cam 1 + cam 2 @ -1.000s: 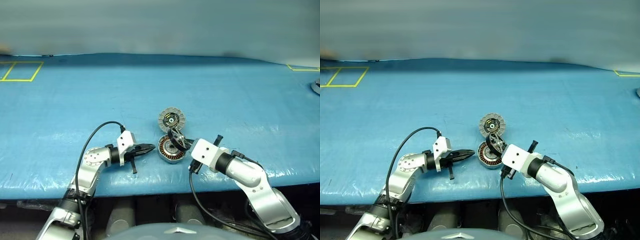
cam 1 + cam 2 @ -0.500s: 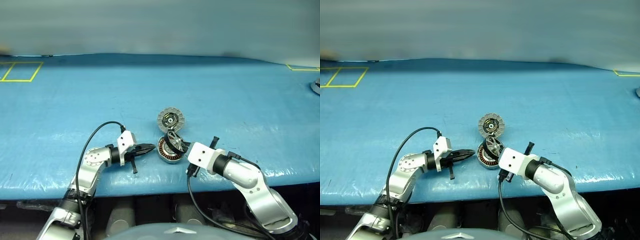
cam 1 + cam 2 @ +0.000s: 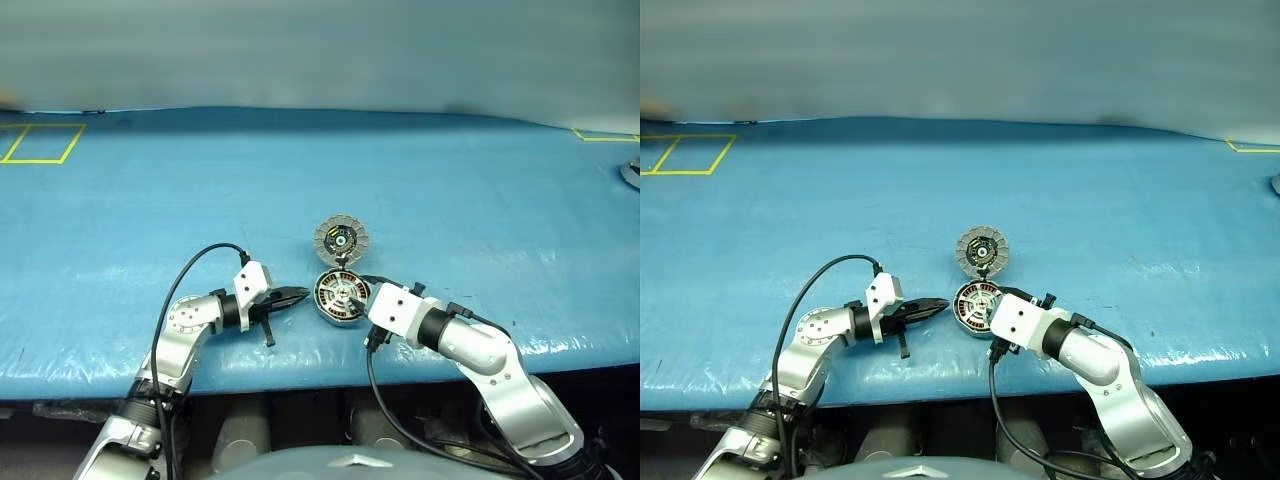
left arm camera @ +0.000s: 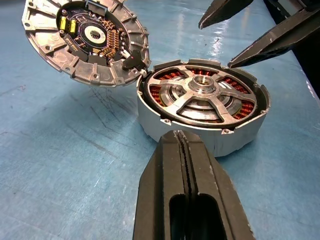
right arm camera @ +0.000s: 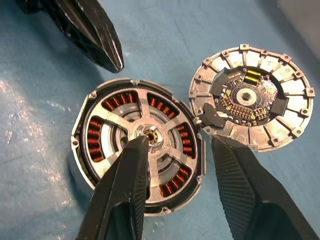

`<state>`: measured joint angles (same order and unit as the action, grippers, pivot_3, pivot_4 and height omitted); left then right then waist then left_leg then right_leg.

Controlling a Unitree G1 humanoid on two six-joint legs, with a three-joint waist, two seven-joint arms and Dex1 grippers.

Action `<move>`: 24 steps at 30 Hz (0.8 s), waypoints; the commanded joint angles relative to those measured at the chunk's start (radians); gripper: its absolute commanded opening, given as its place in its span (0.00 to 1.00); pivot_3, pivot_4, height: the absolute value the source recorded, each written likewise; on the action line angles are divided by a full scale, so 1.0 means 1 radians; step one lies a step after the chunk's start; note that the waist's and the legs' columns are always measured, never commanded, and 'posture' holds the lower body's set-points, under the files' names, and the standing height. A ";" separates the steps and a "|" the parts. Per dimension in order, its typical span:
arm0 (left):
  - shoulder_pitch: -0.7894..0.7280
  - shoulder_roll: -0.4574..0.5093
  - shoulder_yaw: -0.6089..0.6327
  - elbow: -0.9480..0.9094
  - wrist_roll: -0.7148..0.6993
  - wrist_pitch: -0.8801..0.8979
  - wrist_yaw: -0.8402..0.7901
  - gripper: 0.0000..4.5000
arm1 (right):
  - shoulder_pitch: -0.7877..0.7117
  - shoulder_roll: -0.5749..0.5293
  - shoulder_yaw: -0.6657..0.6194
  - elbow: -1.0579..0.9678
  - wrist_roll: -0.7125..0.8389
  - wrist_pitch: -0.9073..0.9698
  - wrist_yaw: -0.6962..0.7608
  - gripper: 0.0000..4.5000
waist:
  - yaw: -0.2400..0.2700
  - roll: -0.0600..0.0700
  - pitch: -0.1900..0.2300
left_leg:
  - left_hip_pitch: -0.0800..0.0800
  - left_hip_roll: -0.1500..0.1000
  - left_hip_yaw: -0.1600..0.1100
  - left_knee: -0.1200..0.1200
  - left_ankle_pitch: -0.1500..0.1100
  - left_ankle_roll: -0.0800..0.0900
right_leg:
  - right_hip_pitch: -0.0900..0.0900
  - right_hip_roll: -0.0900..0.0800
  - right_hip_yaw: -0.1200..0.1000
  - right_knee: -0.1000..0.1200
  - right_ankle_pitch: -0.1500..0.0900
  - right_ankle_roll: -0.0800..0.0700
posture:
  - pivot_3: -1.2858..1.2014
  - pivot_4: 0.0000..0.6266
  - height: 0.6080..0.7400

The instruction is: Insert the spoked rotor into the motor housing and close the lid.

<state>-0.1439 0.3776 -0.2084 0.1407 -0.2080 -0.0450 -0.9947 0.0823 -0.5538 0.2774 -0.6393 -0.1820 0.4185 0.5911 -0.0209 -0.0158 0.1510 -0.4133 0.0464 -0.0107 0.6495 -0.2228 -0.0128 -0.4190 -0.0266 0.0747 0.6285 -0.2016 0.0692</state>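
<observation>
The motor housing (image 3: 338, 300), a round silver casing with copper windings, sits on the blue table near its front edge. The spoked rotor (image 5: 166, 123) lies flat inside it, ring and silvery spokes level with the rim. The lid (image 3: 341, 240) lies just behind, touching the housing, ribbed face and dark centre up. My right gripper (image 5: 177, 145) hovers open over the rotor, one finger (image 5: 131, 165) above the hub, holding nothing. My left gripper (image 4: 178, 136) is shut and empty, its tip just short of the housing's left wall (image 4: 150, 120).
Blue cloth (image 3: 450, 200) covers the table, and its front edge runs just below both arms. A yellow tape square (image 3: 40, 143) marks the far left and a yellow line (image 3: 605, 136) the far right. A round object (image 3: 632, 172) shows at the right border.
The rotor, held tilted over the housing by my right gripper, now lies flat inside it. The right gripper has opened and let it go. The left arm has stayed still.
</observation>
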 commanded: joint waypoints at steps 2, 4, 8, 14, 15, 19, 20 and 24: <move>-0.001 -0.008 0.002 -0.024 -0.002 -0.017 0.014 0.00 | -0.020 0.025 -0.043 -0.017 0.066 0.000 0.007 0.46 | 0.000 0.000 0.000 | 0.000 0.000 0.000 0.000 0.000 0.000 | 0.000 0.000 0.000 0.000 0.000 0.000 | 0.52 0.24 1.00; -0.004 -0.020 0.011 -0.021 -0.002 -0.023 0.037 0.00 | -0.034 0.033 -0.029 0.035 0.067 -0.015 0.002 0.38 | 0.000 0.000 0.000 | 0.000 0.000 0.000 0.000 0.000 0.000 | 0.001 0.000 0.000 0.000 0.000 0.000 | 0.52 0.24 1.00; -0.009 -0.032 0.028 -0.011 0.021 -0.036 0.096 0.00 | -0.053 0.051 0.005 0.114 0.059 -0.044 -0.005 0.13 | 0.000 0.000 0.000 | 0.001 0.000 0.000 0.001 0.000 0.000 | 0.001 0.000 0.000 0.000 0.000 0.000 | 0.52 0.24 1.00; -0.025 -0.041 0.050 0.012 0.030 -0.020 0.164 0.00 | -0.069 0.069 0.045 0.195 0.049 -0.071 -0.007 0.06 | -0.001 0.000 0.000 | 0.001 0.000 0.000 0.000 0.000 0.000 | 0.001 0.000 0.000 0.000 0.000 0.000 | 0.52 0.24 1.00; -0.025 -0.043 0.052 0.014 0.029 -0.016 0.169 0.00 | -0.069 0.071 0.048 0.201 0.049 -0.072 -0.007 0.01 | -0.001 0.000 0.000 | 0.001 0.000 0.000 0.000 0.000 0.000 | 0.002 0.000 0.000 0.000 0.000 0.000 | 0.52 0.24 1.00; -0.031 -0.047 0.060 0.026 0.038 -0.014 0.202 0.00 | -0.064 0.077 0.039 0.196 0.054 -0.090 -0.014 0.01 | 0.000 0.000 0.000 | 0.002 0.000 0.000 0.001 0.000 0.000 | 0.002 0.000 0.000 0.000 0.000 0.000 | 0.52 0.24 1.00; -0.031 -0.051 0.060 0.025 0.030 -0.011 0.201 0.00 | -0.063 0.093 0.020 0.185 0.072 -0.096 -0.026 0.01 | 0.000 0.000 0.000 | 0.002 0.000 0.000 0.001 0.000 0.000 | 0.002 0.000 0.000 0.000 0.000 0.000 | 0.52 0.24 1.00; -0.028 -0.062 0.054 0.015 0.004 0.000 0.185 0.00 | -0.087 0.139 -0.069 0.130 0.109 -0.082 -0.081 0.01 | -0.001 0.000 0.000 | 0.001 0.000 0.000 0.001 0.000 0.000 | 0.002 0.000 0.000 0.000 0.000 0.000 | 0.52 0.24 1.00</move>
<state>-0.1648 0.3170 -0.1626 0.1700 -0.1798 -0.0456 -0.8020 0.0159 -0.4180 0.2639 -0.4544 -0.0906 0.3391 0.5361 -0.0214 -0.0160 0.1508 -0.4119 0.0463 -0.0110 0.6501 -0.2228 -0.0128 -0.4168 -0.0265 0.0746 0.6288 -0.2014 0.0693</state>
